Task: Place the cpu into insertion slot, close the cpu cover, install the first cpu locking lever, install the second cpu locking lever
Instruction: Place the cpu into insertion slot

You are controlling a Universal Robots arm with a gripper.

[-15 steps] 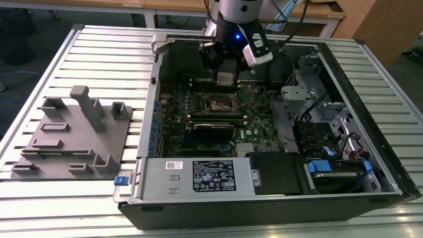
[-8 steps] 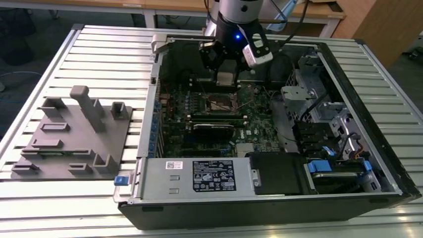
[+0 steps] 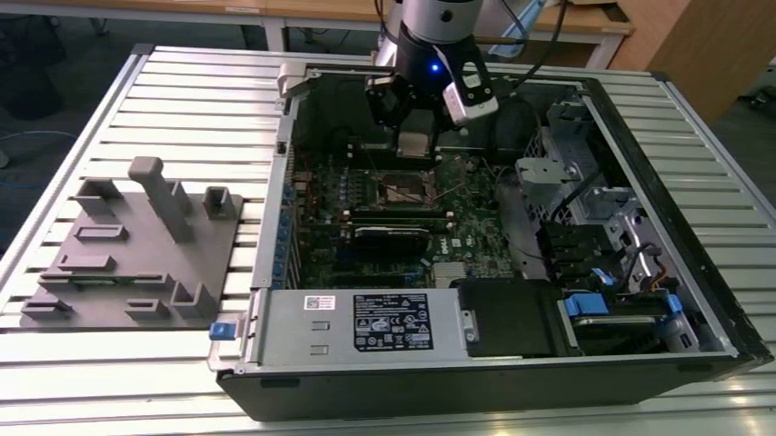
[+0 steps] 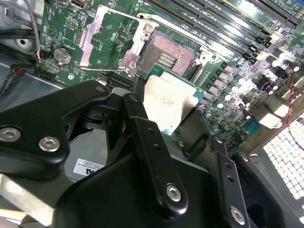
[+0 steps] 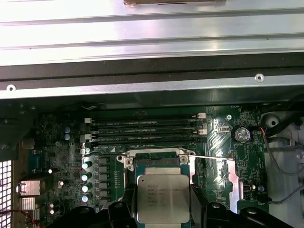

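My gripper hangs inside the open computer case, shut on the cpu, a flat square chip with a silvery top. In both wrist views the black fingers clamp its two opposite edges. The cpu hovers just short of the insertion slot, whose brownish contact field lies bare. The cpu cover, a silvery frame, is flipped open beside the slot, away from the memory slots. A thin locking lever stands unlatched next to it. In the exterior view the slot lies just below the gripper.
Long black memory slots run along one side of the socket. A coin battery sits near the open cover. The case wall, a power supply and drive bays ring the board. A grey fixture lies at the exterior view's left.
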